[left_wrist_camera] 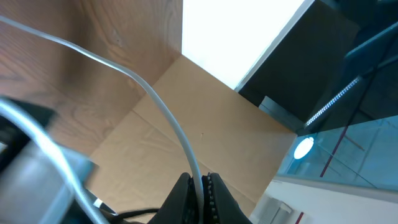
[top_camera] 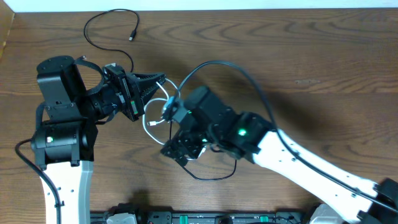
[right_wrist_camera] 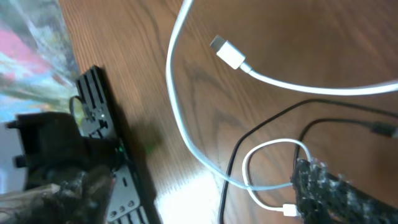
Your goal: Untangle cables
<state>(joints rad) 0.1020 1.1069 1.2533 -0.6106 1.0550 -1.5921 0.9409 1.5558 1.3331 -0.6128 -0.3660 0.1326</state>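
My left gripper point(top_camera: 160, 81) points right and is shut on the white cable point(top_camera: 147, 127). The left wrist view shows that cable point(left_wrist_camera: 168, 118) pinched between the closed jaws point(left_wrist_camera: 200, 186) and running up to the left. In the right wrist view the white cable point(right_wrist_camera: 186, 134) loops over the wood, its plug point(right_wrist_camera: 227, 53) lying free, and it crosses a thin black cable point(right_wrist_camera: 231, 165). My right gripper point(top_camera: 180, 148) hovers open just above the loops, with nothing held between its fingers point(right_wrist_camera: 329, 193). That black cable point(top_camera: 208, 179) trails out below it. A second black cable point(top_camera: 132, 37) lies apart at the top left.
The right arm's own thick cable point(top_camera: 217, 62) arches over the middle of the table. A black rail with fittings point(top_camera: 186, 218) runs along the front edge. Both arms reach in towards the tangle.
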